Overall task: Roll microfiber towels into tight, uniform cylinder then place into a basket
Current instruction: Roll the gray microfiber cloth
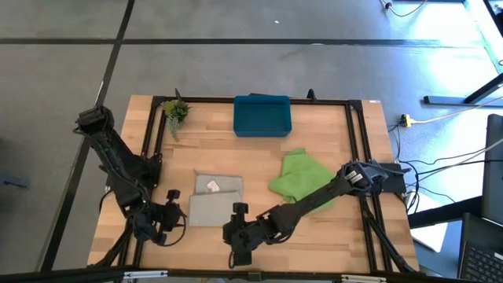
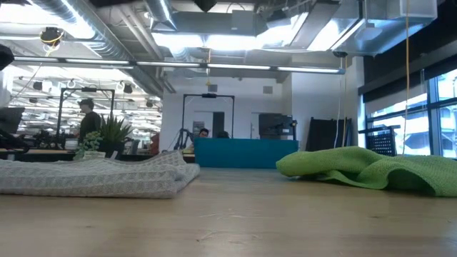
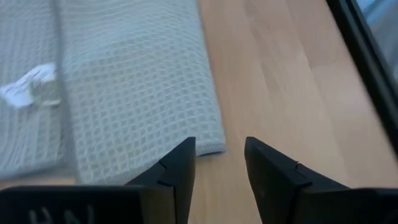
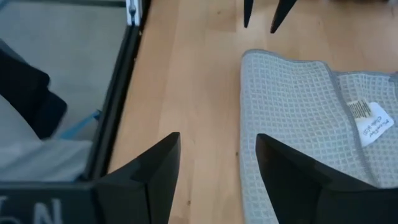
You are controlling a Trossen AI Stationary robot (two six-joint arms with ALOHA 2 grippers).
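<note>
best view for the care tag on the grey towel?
Right wrist view: the tag lies face up on the grey towel, close enough to show printed lines. Left wrist view catches it blurred at the frame edge. High view shows only a small white patch. Low view doesn't show it.

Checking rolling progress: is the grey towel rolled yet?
Not rolled. The grey towel lies flat, folded over once, its label facing up, on the table.

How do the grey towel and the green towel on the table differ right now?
The grey towel lies flat and folded with straight edges; the green towel sits crumpled in a loose heap. The grey one shows a small white label; none shows on the green one. The grey lies between both end effectors; the green lies under the right arm. Both rest outside the basket.
</note>
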